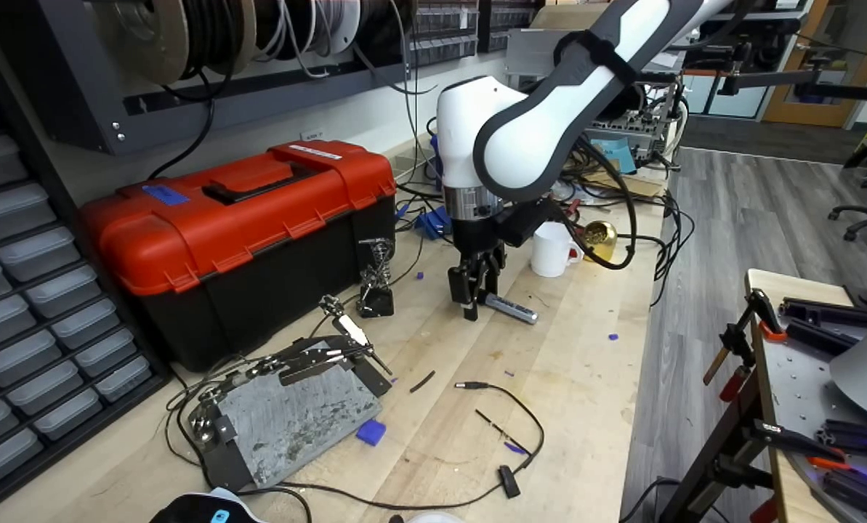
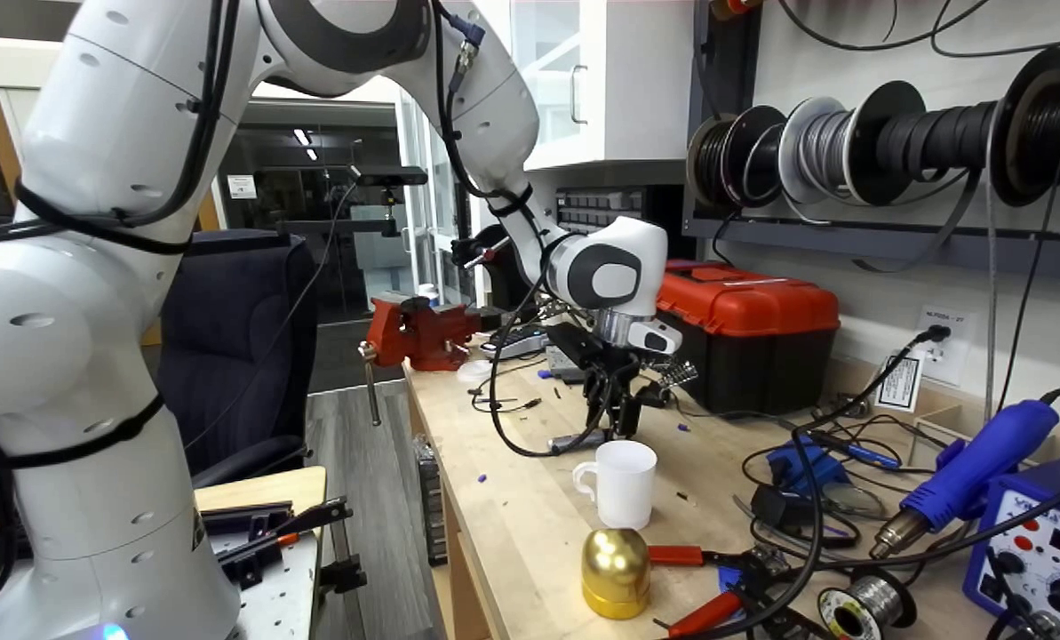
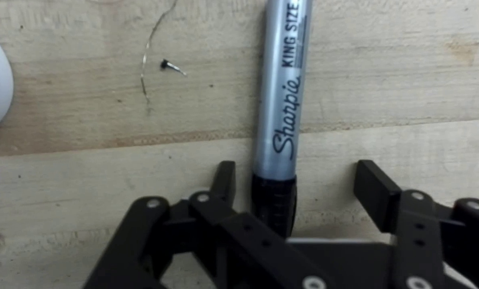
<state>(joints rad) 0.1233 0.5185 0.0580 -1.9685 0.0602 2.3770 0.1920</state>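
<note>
Looming nearest the camera in an exterior view, your white-and-grey robot arm (image 2: 130, 133) reaches across the wooden workbench (image 1: 597, 407), its last link dropping almost straight down toward the top. Along the wall-side edge, in both exterior views, stands a red-lidded black toolbox (image 1: 251, 247); near it rests a scuffed grey plate (image 1: 299, 421), while a red vise (image 2: 432, 338) sits at the workbench's far front corner in an exterior view. Your gripper (image 3: 297, 180) hangs low over the wood, its two fingers (image 3: 225, 178) spread wide. Upright near the gripper you have a white mug (image 2: 627, 484), with a gold dome (image 2: 616, 573) near the mug, a little closer to the front edge, opposite the wall. Your silver marker (image 3: 281, 108), lettered "Sharpie" and "KING SIZE," lies flat on the workbench, between the toolbox and that front edge. Its black cap (image 3: 273, 196) sits between the gripper's fingers — apart from both, nearer the one at left in the wrist view — while the marker's other end points toward the front edge. Smallest of all, lying on the wood beside the marker: a bent strand of wire (image 3: 144, 60) and a tiny black-headed pin (image 3: 165, 64).
</note>
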